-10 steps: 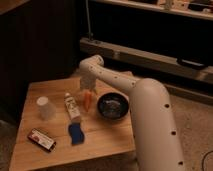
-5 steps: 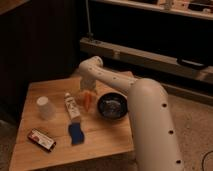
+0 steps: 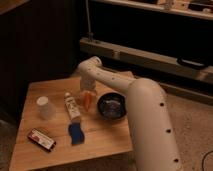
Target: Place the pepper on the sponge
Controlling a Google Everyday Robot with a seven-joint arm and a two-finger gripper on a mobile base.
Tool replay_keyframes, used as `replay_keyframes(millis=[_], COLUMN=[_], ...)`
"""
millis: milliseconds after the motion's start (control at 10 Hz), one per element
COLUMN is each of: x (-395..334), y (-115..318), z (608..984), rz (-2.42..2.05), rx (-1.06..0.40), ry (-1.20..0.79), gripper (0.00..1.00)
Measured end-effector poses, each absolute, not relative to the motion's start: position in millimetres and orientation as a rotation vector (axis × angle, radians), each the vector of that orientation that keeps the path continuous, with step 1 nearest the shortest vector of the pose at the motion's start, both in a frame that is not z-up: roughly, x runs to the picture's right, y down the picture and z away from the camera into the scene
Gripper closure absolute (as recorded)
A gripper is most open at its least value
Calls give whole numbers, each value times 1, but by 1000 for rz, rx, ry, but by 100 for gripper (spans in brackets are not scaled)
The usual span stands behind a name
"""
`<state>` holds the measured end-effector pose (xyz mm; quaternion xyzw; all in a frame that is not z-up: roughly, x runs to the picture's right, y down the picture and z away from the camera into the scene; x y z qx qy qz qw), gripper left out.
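The end effector [image 3: 88,94] hangs low over the middle of the wooden counter [image 3: 107,142], its fingers apart and nothing clamped between them. The orange pepper [image 3: 89,102] lies on the counter directly beneath its tips; whether the fingers touch it cannot be made out. The dark-blue sponge [image 3: 76,134] lies nearer the camera than the end effector and slightly to its left, apart from the pepper. A white tube [image 3: 72,106] lies just left of the end effector, and a white cup [image 3: 45,107] farther left. A dark bowl [image 3: 112,107] sits close on its right. A red-and-white box [image 3: 41,139] lies far to the front left.
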<state>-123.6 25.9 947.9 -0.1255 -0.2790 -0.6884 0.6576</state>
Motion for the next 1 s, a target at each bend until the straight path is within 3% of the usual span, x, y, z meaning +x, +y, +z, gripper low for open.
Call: replay_keyframes(millis=[600,800,1000], x=[-125,-126,-127], y=[32,35,36], z=[957,958,959], rz=[-1569,-1585,-1597], rx=[-317,-327,-331], ry=[-632,-631,-626], gripper=[22,40,50])
